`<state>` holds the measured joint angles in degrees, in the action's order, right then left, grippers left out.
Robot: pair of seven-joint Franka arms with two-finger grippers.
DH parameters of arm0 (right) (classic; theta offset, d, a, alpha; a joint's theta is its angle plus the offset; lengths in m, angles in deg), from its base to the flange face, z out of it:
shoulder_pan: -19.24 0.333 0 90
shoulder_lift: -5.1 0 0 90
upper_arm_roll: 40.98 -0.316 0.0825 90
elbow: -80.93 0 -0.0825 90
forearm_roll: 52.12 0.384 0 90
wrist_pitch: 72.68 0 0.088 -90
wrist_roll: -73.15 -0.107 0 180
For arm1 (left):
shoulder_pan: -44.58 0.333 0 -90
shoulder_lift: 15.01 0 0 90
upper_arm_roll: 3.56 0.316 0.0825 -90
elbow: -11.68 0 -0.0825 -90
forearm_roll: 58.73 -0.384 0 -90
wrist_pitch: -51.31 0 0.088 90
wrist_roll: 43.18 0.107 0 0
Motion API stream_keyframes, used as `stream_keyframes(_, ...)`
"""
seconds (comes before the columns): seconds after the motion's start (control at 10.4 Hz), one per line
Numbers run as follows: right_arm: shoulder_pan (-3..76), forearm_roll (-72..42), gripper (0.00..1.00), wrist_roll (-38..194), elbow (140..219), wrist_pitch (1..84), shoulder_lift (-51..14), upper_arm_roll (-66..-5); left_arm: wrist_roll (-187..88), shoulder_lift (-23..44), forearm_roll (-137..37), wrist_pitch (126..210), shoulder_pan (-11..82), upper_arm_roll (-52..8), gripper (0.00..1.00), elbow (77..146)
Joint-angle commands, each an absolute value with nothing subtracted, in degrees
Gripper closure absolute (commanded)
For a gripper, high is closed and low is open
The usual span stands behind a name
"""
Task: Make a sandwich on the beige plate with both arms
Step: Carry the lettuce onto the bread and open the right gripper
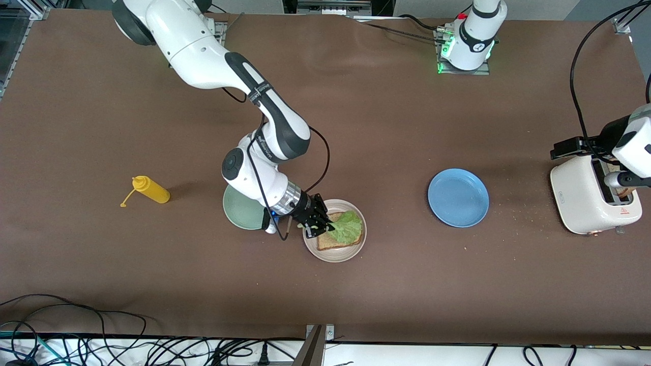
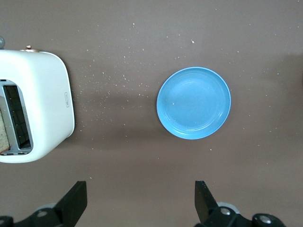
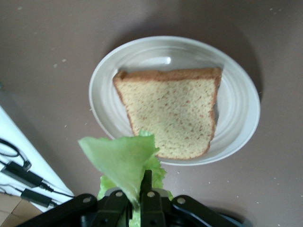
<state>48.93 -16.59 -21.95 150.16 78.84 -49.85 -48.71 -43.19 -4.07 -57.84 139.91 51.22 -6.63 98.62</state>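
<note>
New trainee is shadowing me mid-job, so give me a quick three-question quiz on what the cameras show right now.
1. True or false: the right end effector is shut on the lettuce leaf.
2. What lies on the beige plate? A) nothing B) one bread slice C) a finished sandwich
3. Fill in: the left end effector hangs open over bare table between the toaster and the ____ plate.

Key: 1 true; 2 B; 3 blue.

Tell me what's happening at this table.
A sandwich is being built. The right gripper, shut on a lettuce leaf, holds it over the bread slice on the beige plate. The left gripper is open above the table between the toaster, which holds another slice, and the blue plate.
</note>
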Motion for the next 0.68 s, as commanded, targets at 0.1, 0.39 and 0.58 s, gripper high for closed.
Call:
stream_keyframes(0.1, 49.2, -13.1, 1.00, -22.1, 147.2, 78.7, -53.5, -49.1, -44.1, -8.1, -59.8, 143.8, 50.5, -6.9, 0.00, 101.5)
stream_keyframes(0.39, 48.8, -13.0, 1.00, -22.1, 147.1, 78.8, -54.9, -50.6, -44.2, -7.5, -59.6, 144.4, 51.2, -7.0, 0.00, 100.8)
stream_keyframes(0.58, 48.7, -13.0, 0.87, -22.2, 147.0, 78.8, -55.0, -50.6, -44.0, -5.9, -59.6, 143.7, 52.4, -7.1, 0.00, 99.3)
